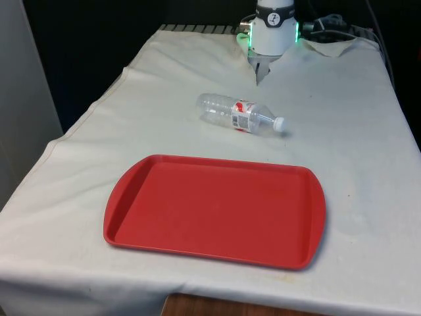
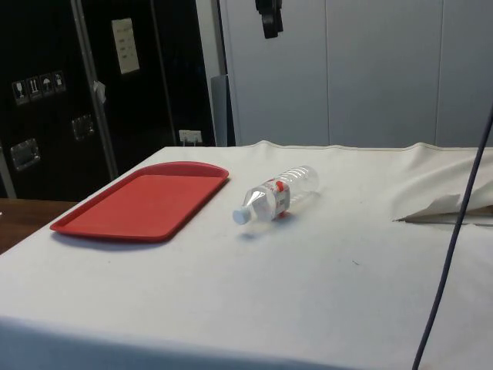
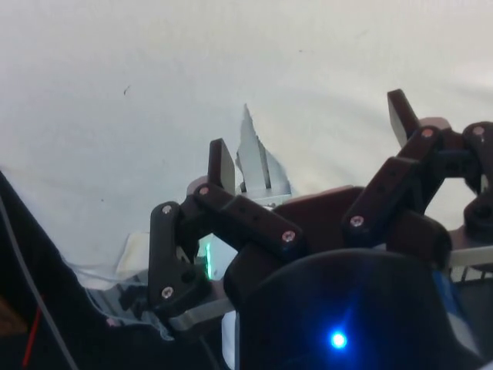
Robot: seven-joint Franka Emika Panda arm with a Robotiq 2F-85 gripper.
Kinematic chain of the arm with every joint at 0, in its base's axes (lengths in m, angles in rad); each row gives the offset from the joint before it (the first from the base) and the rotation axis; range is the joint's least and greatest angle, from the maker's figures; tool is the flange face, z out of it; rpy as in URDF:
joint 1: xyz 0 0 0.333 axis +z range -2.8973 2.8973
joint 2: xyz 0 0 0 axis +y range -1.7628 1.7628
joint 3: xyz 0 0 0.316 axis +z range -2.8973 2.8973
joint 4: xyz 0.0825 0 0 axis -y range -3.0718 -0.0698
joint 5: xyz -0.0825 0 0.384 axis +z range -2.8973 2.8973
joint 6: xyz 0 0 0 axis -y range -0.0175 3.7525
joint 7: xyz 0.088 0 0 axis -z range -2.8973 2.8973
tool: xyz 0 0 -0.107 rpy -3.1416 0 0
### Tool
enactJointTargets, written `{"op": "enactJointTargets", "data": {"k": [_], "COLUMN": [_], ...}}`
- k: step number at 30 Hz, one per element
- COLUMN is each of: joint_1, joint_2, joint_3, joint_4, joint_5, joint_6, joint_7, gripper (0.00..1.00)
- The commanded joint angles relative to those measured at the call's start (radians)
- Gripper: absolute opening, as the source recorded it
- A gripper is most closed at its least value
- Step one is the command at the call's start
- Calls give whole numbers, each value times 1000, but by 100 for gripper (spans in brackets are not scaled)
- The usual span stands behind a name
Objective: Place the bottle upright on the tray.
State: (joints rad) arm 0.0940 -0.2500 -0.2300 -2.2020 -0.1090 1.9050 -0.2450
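Clear bottle (image 1: 241,116) with a white cap lies sideways beyond the tray (image 1: 217,209); fingers (image 3: 222,164) apparently spread.

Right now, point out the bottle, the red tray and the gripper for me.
bottle (image 1: 238,115), front view, on its label at mid-body.
red tray (image 1: 197,210), front view, on its bare floor.
gripper (image 3: 312,146), wrist view, midway between its fingertips.

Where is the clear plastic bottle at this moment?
The clear plastic bottle with a white cap lies on its side on the white cloth, just beyond the red plastic tray's far edge, cap pointing toward the front view's right.
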Motion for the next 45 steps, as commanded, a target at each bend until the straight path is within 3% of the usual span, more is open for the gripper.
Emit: {"op": "enactJointTargets", "data": {"k": [1, 6, 15, 39, 45], "joint_1": [0, 0, 1, 2, 6], "joint_2": [-6, -48, -66, -56, -46], "joint_3": [0, 10, 28, 82, 102], "joint_4": [-8, -62, -106, -192, -219], "joint_5": [0, -5, 5, 36, 49], "joint_6": [3, 38, 75, 191, 244], "joint_7": [0, 14, 24, 34, 38], "gripper": [100, 100, 100, 100, 100]}}
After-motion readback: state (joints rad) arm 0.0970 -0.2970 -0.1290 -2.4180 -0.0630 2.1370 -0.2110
